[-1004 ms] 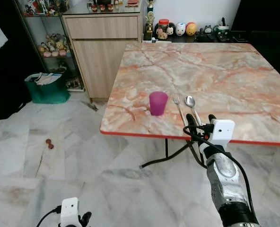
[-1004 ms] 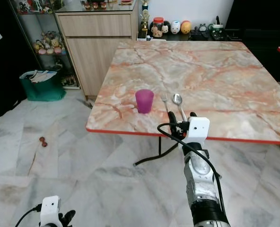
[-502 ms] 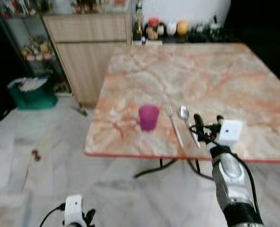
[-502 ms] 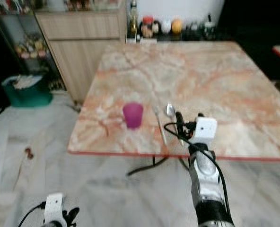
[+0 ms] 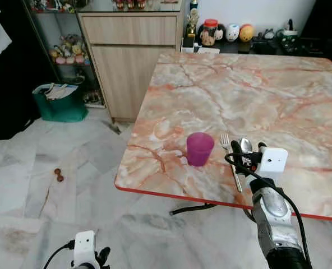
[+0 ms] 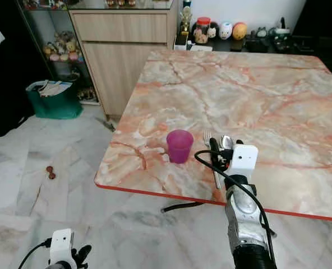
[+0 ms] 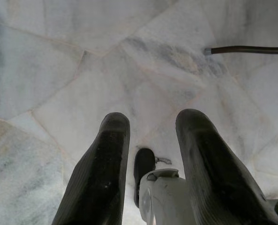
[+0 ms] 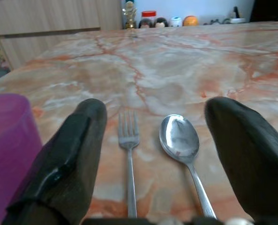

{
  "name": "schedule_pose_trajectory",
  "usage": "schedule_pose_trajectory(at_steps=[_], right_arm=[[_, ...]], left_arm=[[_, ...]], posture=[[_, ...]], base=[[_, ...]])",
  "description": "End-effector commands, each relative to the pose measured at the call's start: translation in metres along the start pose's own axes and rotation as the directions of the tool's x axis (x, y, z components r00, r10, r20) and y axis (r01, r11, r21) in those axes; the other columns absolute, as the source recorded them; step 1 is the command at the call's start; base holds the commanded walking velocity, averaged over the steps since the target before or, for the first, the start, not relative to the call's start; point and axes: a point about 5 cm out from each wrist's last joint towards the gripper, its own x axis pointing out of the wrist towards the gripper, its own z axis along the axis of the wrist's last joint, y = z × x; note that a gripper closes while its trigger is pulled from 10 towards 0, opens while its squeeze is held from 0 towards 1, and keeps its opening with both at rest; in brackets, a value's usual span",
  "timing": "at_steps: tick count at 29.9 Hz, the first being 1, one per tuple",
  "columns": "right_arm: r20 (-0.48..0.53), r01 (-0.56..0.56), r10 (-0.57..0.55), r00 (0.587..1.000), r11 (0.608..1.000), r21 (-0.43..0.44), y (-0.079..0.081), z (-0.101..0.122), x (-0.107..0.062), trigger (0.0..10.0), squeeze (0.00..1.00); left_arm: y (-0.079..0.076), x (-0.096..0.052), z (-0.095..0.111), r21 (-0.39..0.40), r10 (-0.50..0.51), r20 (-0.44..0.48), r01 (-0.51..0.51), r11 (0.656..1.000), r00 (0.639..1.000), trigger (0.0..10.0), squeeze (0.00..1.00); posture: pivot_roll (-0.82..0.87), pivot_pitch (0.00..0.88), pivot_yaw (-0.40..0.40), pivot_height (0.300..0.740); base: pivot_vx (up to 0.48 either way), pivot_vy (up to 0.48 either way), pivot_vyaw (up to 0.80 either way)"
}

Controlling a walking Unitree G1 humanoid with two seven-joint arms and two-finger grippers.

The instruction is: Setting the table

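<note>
Lying side by side near the front edge of the table (image 5: 278, 95), the fork (image 8: 128, 154) and spoon (image 8: 183, 150) run parallel, long axes front to back, tines and bowl pointing toward the far side, handles toward the robot. The spoon is to the right of the fork, just apart from it. A purple cup (image 5: 200, 148) stands upright just left of the fork.

The right end effector (image 5: 247, 152) hovers over the handles, its two black fingers (image 8: 71, 159) spread wide, one either side of the cutlery; it holds nothing, and is not in contact with the table.

The left end effector (image 7: 148, 154) hangs low above the marble floor (image 5: 42, 185), fingers parted, empty.

A wooden cabinet (image 5: 129, 56) stands beyond the table, a green bag (image 5: 56, 103) beside it.
</note>
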Motion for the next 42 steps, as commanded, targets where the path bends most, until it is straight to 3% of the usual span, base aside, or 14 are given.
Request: schedule_pose_trajectory(at_steps=[1, 13, 22, 25, 42], right_arm=[[-0.013, 0.022, -0.023, 1.0, 1.0, -0.016, -0.005, 0.001, -0.001, 10.0, 0.0], [-0.178, 0.127, -0.133, 0.975, 0.991, -0.042, -0.035, 0.008, 0.024, 10.0, 0.0], [-0.263, -0.007, 0.007, 0.965, 1.0, 0.001, -0.021, 0.001, 0.03, 10.0, 0.0], [-0.296, 0.008, 0.009, 0.955, 0.998, 0.056, -0.017, 0.0, 0.033, 10.0, 0.0], [-0.353, 0.105, -0.07, 0.933, 0.991, 0.081, -0.031, -0.001, 0.04, 10.0, 0.0]], left_arm=[[0.004, -0.001, -0.001, 0.003, 0.012, -0.007, -0.012, 1.0, 1.0, 10.0, 0.0], [0.003, -0.001, -0.002, 0.027, 0.001, -0.008, -0.001, 1.0, 1.0, 10.0, 0.0], [0.003, -0.001, -0.001, 0.033, -0.002, -0.01, 0.002, 0.999, 1.0, 10.0, 0.0], [0.003, -0.001, -0.002, 0.045, -0.007, -0.014, 0.008, 0.999, 1.0, 10.0, 0.0], [0.003, -0.002, -0.005, 0.053, -0.006, -0.024, 0.007, 0.999, 1.0, 10.0, 0.0]], posture=[[-0.08, 0.0, 0.032, 0.74], [-0.08, 0.0, 0.036, 0.74], [-0.07, 0.0, 0.04, 0.74], [-0.07, 0.0, 0.043, 0.74], [-0.06, 0.0, 0.041, 0.74]], base=[[0.0, 0.0, 0.0], [0.0, 0.0, 0.0], [0.0, 0.0, 0.0], [0.0, 0.0, 0.0], [0.0, 0.0, 0.0]])
